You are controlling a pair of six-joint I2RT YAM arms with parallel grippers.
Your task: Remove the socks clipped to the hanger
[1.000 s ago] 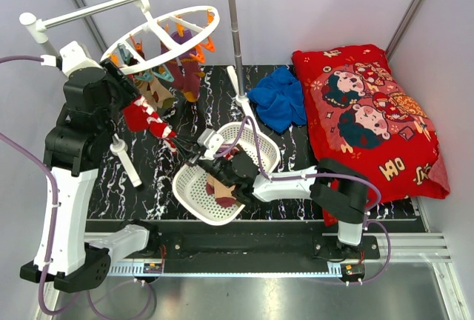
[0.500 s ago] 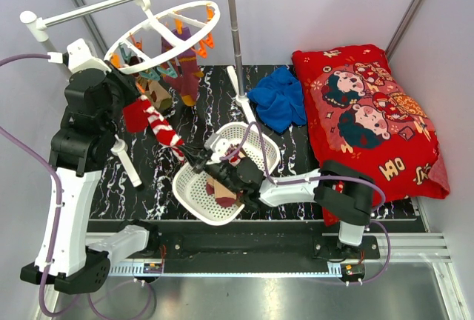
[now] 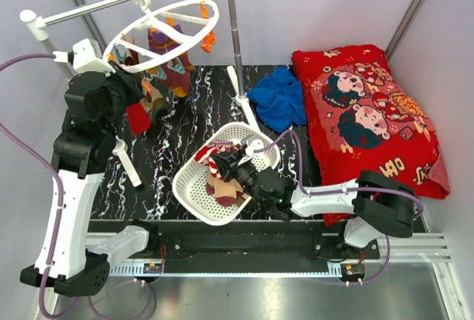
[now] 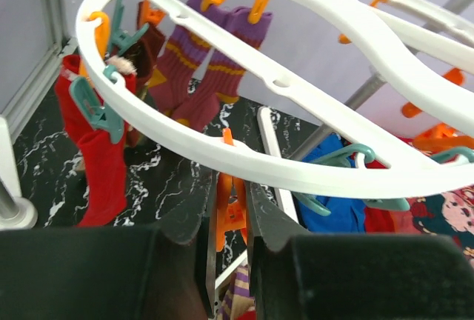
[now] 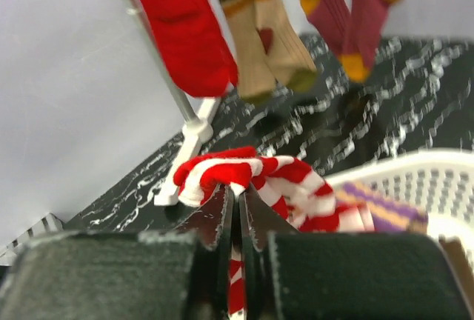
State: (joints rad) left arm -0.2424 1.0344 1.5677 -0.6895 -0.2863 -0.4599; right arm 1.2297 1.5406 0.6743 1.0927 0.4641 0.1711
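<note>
Black table (image 3: pixel 159 179); left fingers (image 4: pixel 185 227) pinch clip (image 4: pixel 232 212) (orange); right fingers (image 5: pixel 211 220) pinch striped sock (image 5: pixel 281 179)

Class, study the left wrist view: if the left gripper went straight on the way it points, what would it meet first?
The orange clip, which sits between the left gripper's fingers. Just beyond it lies the white rim of the hanger, probably the next contact, though depth is hard to judge here.
</note>
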